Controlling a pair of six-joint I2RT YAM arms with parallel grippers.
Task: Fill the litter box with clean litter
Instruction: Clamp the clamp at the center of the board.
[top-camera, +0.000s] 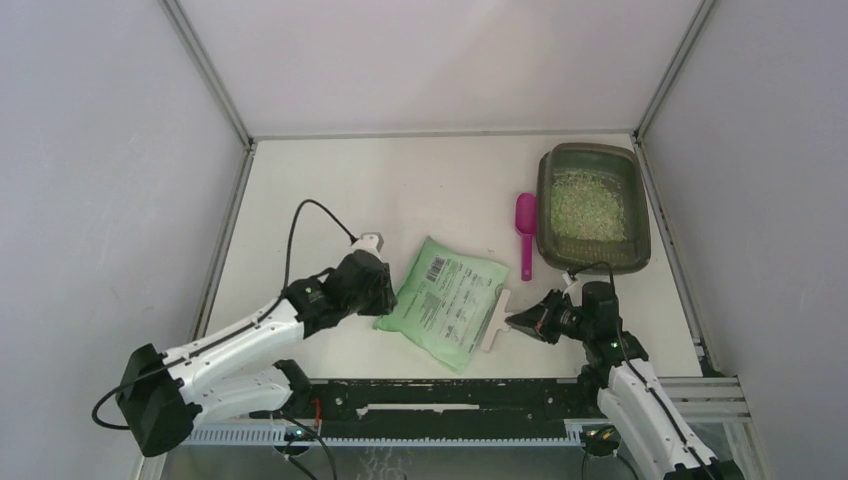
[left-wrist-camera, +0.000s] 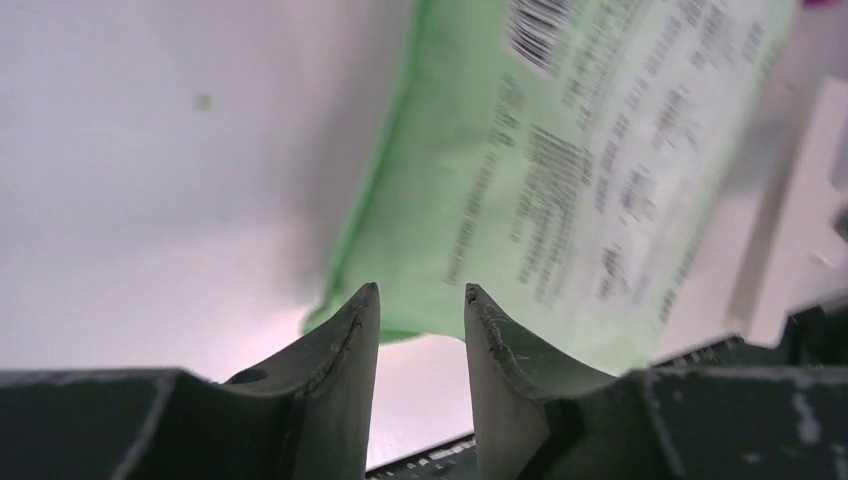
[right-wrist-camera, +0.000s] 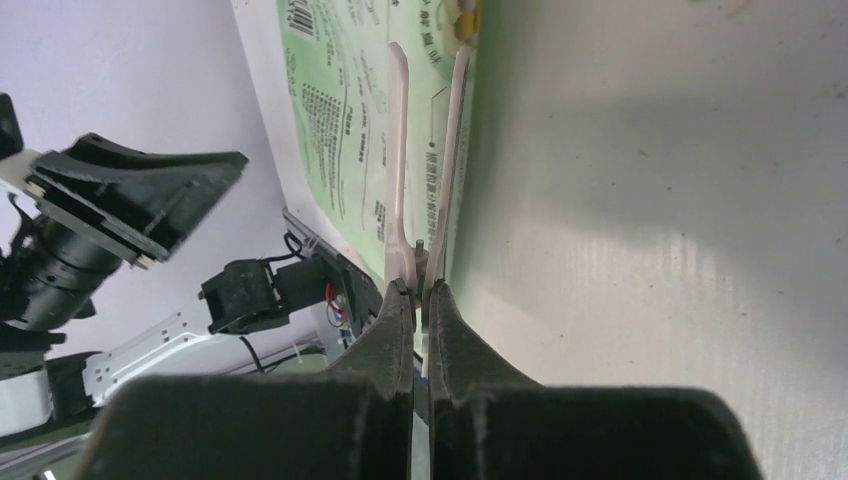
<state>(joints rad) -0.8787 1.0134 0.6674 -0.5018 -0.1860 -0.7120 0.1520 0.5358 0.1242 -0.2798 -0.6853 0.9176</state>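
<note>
The right pincer (top-camera: 512, 320) clamps the white clip (top-camera: 494, 322) on the green bag (top-camera: 447, 300), the left pincer (left-wrist-camera: 420, 296) is apart at its other corner, and the litter box (top-camera: 590, 150) sits farther back, nearer the right arm.

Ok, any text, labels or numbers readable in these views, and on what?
Green bag: barcode and blocks of small print, too small or blurred to read in every view.
Litter box, magenta scoop, white clip: no writing visible.
</note>
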